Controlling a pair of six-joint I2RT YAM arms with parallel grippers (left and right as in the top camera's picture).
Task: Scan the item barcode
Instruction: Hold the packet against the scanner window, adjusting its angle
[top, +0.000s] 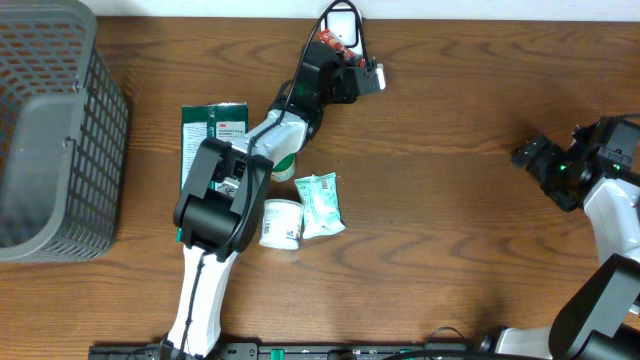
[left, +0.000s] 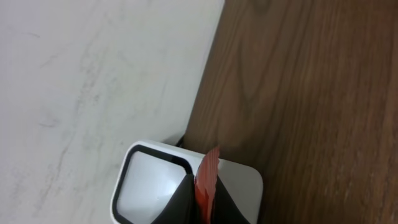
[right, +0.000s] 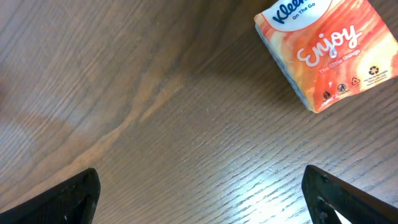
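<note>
My left gripper (top: 332, 50) reaches to the table's far edge and is shut on a thin red packet (top: 327, 40). It holds the packet against a white barcode scanner (top: 345, 18) with a black-rimmed window. In the left wrist view the red packet (left: 210, 163) sticks up between the black fingers (left: 180, 199), directly in front of the scanner (left: 146, 186). My right gripper (top: 535, 160) hovers at the right side of the table. Its jaws stand wide open with nothing between them (right: 208, 199). An orange Kleenex tissue pack (right: 329, 50) lies on the wood ahead of it.
A grey mesh basket (top: 50, 130) stands at the left edge. A dark green packet (top: 213, 135), a white-and-teal pouch (top: 320, 205) and a white tub (top: 282, 222) lie near the left arm. A pale wall (left: 93, 74) rises behind the scanner.
</note>
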